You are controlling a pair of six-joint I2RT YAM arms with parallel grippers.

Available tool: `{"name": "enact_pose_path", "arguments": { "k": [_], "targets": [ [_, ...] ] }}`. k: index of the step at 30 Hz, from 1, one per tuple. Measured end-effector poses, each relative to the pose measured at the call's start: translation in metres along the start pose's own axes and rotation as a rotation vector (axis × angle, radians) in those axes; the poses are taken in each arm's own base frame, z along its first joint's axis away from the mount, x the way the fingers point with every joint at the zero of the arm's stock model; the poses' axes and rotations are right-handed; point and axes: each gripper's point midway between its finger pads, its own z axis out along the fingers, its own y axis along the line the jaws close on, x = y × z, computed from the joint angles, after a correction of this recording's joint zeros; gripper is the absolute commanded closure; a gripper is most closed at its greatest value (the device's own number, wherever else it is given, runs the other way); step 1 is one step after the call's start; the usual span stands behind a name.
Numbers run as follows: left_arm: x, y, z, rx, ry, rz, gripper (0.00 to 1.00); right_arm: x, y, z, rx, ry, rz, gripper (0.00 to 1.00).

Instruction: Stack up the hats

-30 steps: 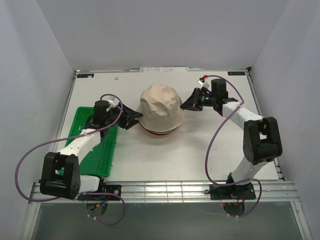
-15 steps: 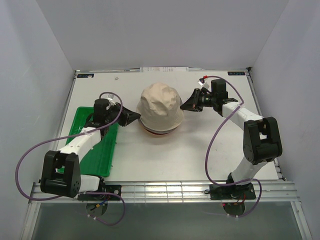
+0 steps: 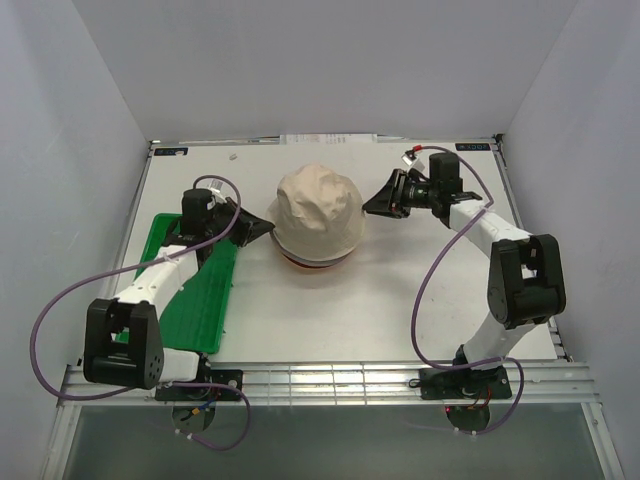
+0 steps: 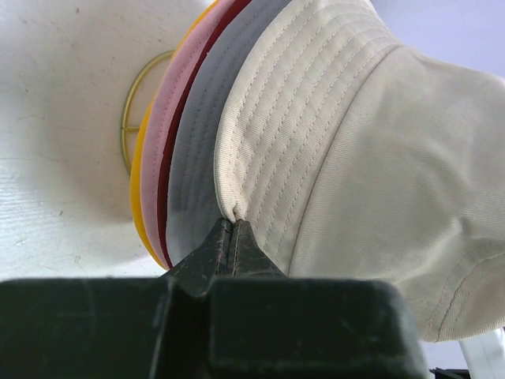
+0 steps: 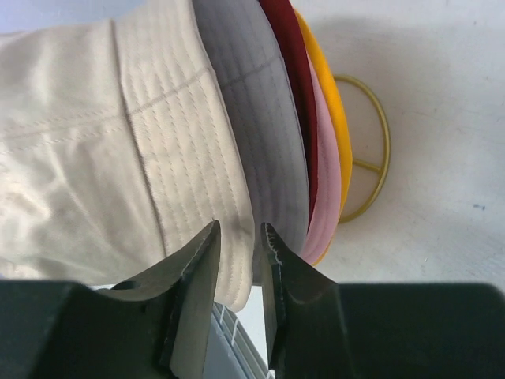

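The left jaws are pinched shut on the brim of the beige hat [image 4: 355, 158], puckering it. A tug could drag that top hat askew or pull the stack of hats [image 4: 189, 158] off the gold wire frame [image 5: 385, 146] in the middle of the desk [image 3: 400, 300]. Farther off, the right jaws stand slightly parted about the opposite brim, gripping nothing and bracing nothing.

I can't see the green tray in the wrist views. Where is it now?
In the top view, the green tray lies on the left side, partly under the left arm, just left of the stack of hats.
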Motion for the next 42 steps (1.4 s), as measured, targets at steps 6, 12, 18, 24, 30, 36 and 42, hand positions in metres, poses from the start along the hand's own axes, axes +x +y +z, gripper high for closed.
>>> {"name": "enact_pose_path", "arguments": {
  "k": [6,12,18,24,30,36,42],
  "targets": [
    [-0.009,0.001,0.003,-0.026,0.005,0.025,1.0,-0.029,0.015,-0.012,-0.032,-0.049,-0.02,0.53],
    [-0.014,0.002,0.003,-0.037,0.012,0.039,1.0,-0.051,0.03,-0.011,-0.089,-0.071,-0.048,0.45],
    [-0.02,0.002,0.006,-0.047,0.02,0.043,1.0,-0.055,0.021,0.005,-0.143,-0.05,0.014,0.43],
    [-0.021,0.003,0.009,-0.053,0.03,0.045,1.0,-0.056,0.021,0.013,-0.182,-0.042,0.043,0.43],
    [-0.022,0.003,0.01,-0.054,0.032,0.045,1.0,-0.057,0.031,0.016,-0.218,-0.043,0.031,0.44],
    [-0.023,0.003,0.009,-0.054,0.03,0.051,1.0,-0.052,0.033,0.019,-0.229,-0.032,0.036,0.45],
    [-0.024,0.003,0.009,-0.055,0.03,0.049,1.0,-0.05,0.028,0.022,-0.223,-0.024,0.048,0.46]
  ]
}}
